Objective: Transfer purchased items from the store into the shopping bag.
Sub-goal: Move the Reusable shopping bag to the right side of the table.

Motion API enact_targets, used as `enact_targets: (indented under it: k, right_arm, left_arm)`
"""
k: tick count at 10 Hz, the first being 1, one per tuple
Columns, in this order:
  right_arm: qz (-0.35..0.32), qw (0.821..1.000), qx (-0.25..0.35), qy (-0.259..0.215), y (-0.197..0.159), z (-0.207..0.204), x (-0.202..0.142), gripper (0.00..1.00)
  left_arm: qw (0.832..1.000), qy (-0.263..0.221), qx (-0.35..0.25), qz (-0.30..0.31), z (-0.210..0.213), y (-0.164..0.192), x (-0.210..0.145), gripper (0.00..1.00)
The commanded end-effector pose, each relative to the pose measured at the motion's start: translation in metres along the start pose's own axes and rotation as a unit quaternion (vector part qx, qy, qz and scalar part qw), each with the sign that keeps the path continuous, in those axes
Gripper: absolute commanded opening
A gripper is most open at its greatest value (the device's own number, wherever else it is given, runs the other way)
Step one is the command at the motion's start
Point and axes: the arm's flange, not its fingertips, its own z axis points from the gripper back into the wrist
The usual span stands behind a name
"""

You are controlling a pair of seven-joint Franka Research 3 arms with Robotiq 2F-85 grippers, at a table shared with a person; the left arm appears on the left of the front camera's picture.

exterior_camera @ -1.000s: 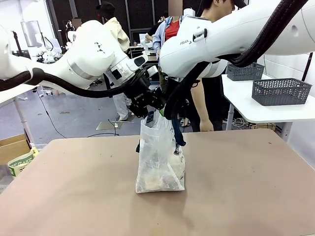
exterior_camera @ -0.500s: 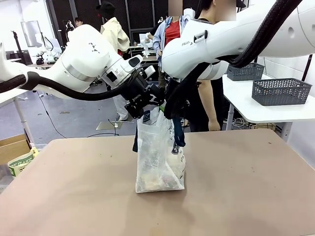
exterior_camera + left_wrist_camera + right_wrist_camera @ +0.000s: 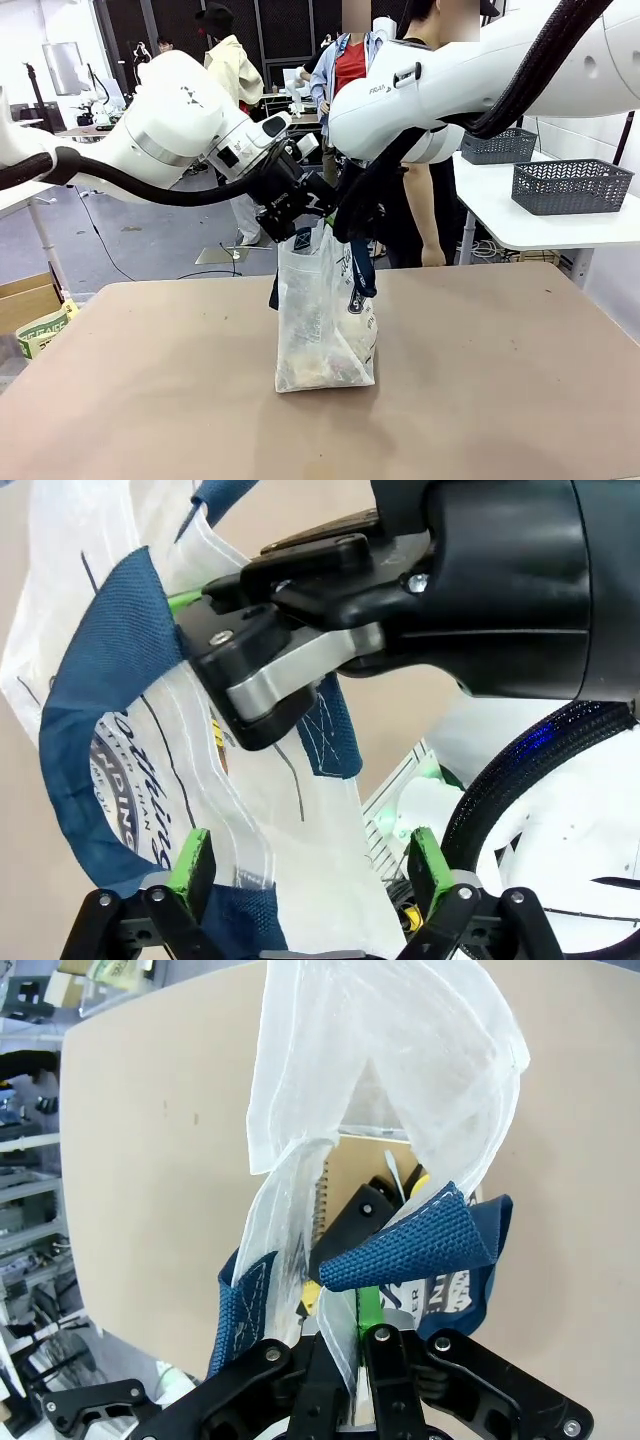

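Observation:
The shopping bag (image 3: 325, 320) stands upright mid-table, whitish and translucent, with purchased items (image 3: 325, 368) showing dimly at its bottom. My right gripper (image 3: 343, 228) is shut on the white plastic rim of the bag's mouth, beside a navy handle, holding it up. In the right wrist view a tan packet (image 3: 372, 1175) and a white stick (image 3: 392, 1176) lie inside the bag (image 3: 400, 1060). My left gripper (image 3: 300, 222) is at the bag's top on the other side. Its fingers (image 3: 190, 860) are open, and the bag's plastic (image 3: 250, 780) and second handle (image 3: 90, 710) hang between them. The right gripper (image 3: 195, 615) is close ahead.
A person (image 3: 420, 200) stands behind the bag at the table's far edge (image 3: 150, 290). A white side table at the right carries two dark grey lattice baskets (image 3: 570, 185). A cardboard box (image 3: 30, 300) sits on the floor at the left.
The left gripper has opened fully at the bag's mouth. The right gripper has kept its hold.

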Motion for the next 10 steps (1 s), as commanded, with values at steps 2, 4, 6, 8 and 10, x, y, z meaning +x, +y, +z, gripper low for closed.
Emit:
enact_targets:
  k: [2,4,6,8,10]
  right_arm:
    - [0.000,1.000,0.023,-0.006,0.003,-0.002,0.002,0.00]
    - [0.002,1.000,0.028,-0.005,0.004,-0.001,0.001,0.00]
    - [0.003,1.000,0.030,-0.004,0.005,-0.001,0.000,0.00]
    - [0.002,1.000,0.030,-0.004,0.005,0.000,0.000,0.00]
    - [0.004,0.999,0.031,-0.004,0.006,0.000,0.000,0.00]
  left_arm:
    - [1.000,0.017,0.000,-0.017,-0.015,-0.001,-0.003,1.00]
    - [0.999,0.024,0.035,-0.014,-0.023,-0.004,-0.003,1.00]
    - [0.996,0.031,0.080,-0.016,-0.030,-0.004,-0.006,1.00]
    - [0.993,0.029,0.110,-0.014,-0.030,-0.006,-0.007,0.60]
    - [0.992,0.021,0.125,-0.017,-0.028,-0.008,-0.006,0.20]
